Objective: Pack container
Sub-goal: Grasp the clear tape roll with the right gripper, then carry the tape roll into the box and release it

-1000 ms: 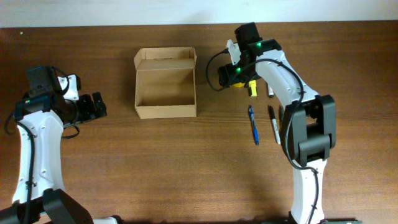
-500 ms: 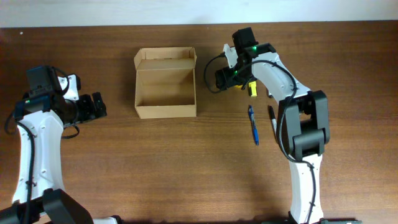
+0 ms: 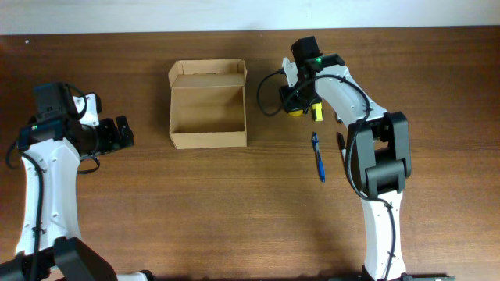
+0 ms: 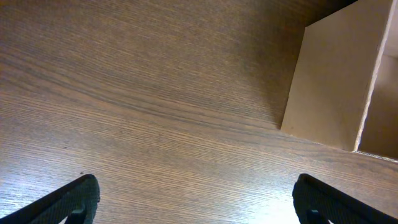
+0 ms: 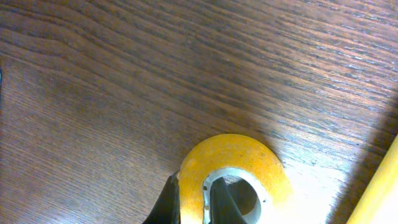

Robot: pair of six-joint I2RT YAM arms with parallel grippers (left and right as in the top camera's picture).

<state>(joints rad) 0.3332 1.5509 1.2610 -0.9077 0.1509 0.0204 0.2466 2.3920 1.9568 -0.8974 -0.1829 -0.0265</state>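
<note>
Dark wood-grain counter (image 3: 195, 203) fills the overhead frame below a pale strip of wall along the top edge. The container (image 3: 208, 104), a tan cardboard box, sits open in the upper middle of the frame, its lid flap folded back toward the top edge. At far left, the left arm (image 3: 47, 156) rests well apart from the box. Its wrist view shows the left jaws spread wide, their dark fingertips (image 4: 71, 199) at the two bottom corners of the frame, with one outer wall of the container at upper right. Just right of the box in the overhead view, the right arm (image 3: 344, 86) bends in over a yellow tape roll (image 5: 233, 168) lying flat on the counter. The right wrist view shows the right jaws pinching the roll's wall, one finger (image 5: 166, 202) outside the ring and the other inside its hole. A yellow marker (image 3: 317, 112) lies just beside the roll, and a blue pen (image 3: 319, 156) lies apart, lower in the frame.
</note>
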